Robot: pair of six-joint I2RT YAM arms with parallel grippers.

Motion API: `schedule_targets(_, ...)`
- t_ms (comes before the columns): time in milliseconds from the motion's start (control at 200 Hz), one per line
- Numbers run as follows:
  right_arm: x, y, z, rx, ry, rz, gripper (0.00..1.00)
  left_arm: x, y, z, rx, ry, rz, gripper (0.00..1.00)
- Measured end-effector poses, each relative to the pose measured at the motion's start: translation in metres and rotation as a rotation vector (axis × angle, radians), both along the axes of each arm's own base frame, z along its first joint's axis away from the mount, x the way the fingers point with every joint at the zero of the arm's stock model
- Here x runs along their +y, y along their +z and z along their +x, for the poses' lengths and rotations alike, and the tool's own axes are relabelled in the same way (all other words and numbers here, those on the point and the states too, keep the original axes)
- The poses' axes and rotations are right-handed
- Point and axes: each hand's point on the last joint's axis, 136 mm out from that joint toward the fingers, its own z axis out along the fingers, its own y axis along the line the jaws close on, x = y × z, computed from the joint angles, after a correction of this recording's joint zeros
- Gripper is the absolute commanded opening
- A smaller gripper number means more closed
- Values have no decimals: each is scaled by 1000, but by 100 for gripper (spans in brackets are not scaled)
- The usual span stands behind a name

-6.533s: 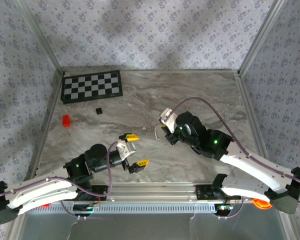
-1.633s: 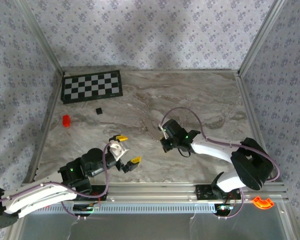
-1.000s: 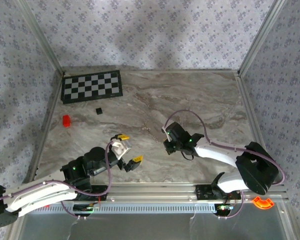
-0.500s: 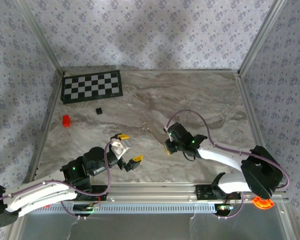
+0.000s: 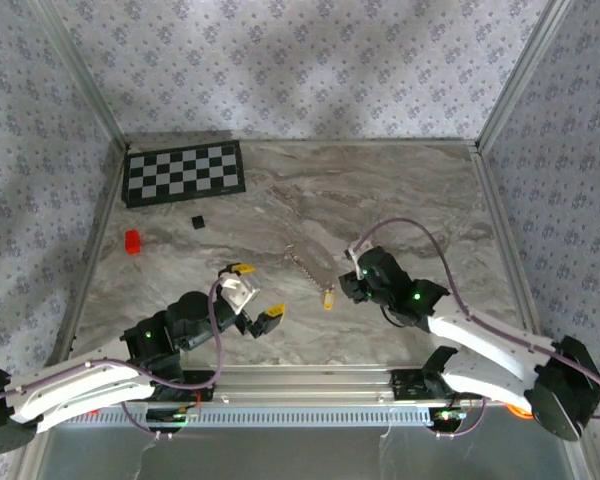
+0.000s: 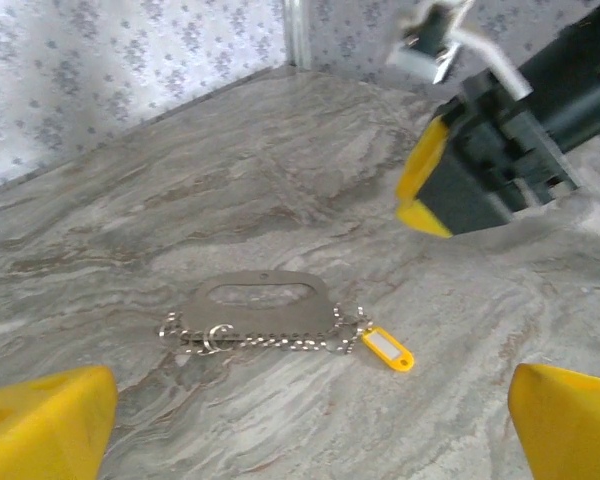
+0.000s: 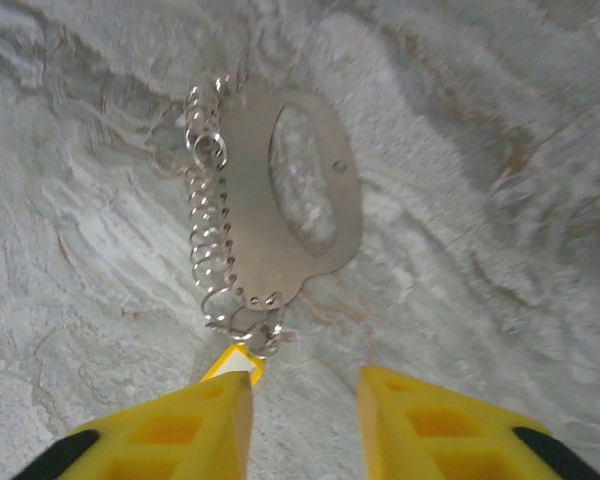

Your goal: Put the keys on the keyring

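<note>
A grey marble-patterned bench (image 5: 420, 200) sits inside a booth. Its walls (image 5: 310, 70) are papered in a pale floral print, and slim metal posts (image 5: 510, 80) stand at the corners. A metal rail (image 5: 310, 378) runs along the near edge, where two white and black arms are bolted side by side.

The left claw (image 5: 256, 291) hangs well above the near left part of the bench. Its yellow fingers (image 6: 50, 420) are spread wide apart and hold nothing. The right claw (image 7: 305, 385) is just right of centre and points left. Its yellow fingers are apart, with bare marble between them and nothing clamped.

The keyring pieces lie flat near the middle of the bench, between the two claws. Nearest the right claw is a small yellow key tag (image 6: 388, 349) with a white label window, just beside the tip of one right finger. A thin silver chain (image 6: 270, 341) of small links runs away from the tag, with a small ring (image 7: 209, 150) at its far end. A flat grey metal plate (image 7: 250, 200) with an oval slot lies alongside the chain, touching it. The plate is hooked to the chain. All this metal is faint against the marble. Only bare bench lies between the left claw and the chain.

Farther back on the left are a small red block (image 5: 132, 241) and a small black cube (image 5: 197, 221), well apart from the chain. Behind them, against the far left corner, lies a black and white checkerboard (image 5: 185, 171).
</note>
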Motion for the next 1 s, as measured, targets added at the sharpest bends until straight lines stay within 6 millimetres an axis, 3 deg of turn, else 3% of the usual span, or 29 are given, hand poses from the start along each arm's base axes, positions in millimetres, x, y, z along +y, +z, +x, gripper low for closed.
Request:
schedule_targets(135, -19, 16, 4, -70, -50, 17, 49, 14, 0, 14, -3, 102, 25, 100)
schedule_targets(295, -44, 19, 7, -120, -116, 21, 62, 40, -1, 34, -14, 258, 60, 100)
schedule_targets(635, -86, 20, 22, -169, -248, 33, 90, 116, 14, 68, -57, 603, 27, 100)
schedule_targets(685, -92, 20, 26, -175, -272, 38, 100, 126, 17, 71, -64, 646, 20, 100)
schedule_targets(1000, -133, 15, 40, -196, -444, 51, 100, 173, -9, 87, -60, 869, 91, 100)
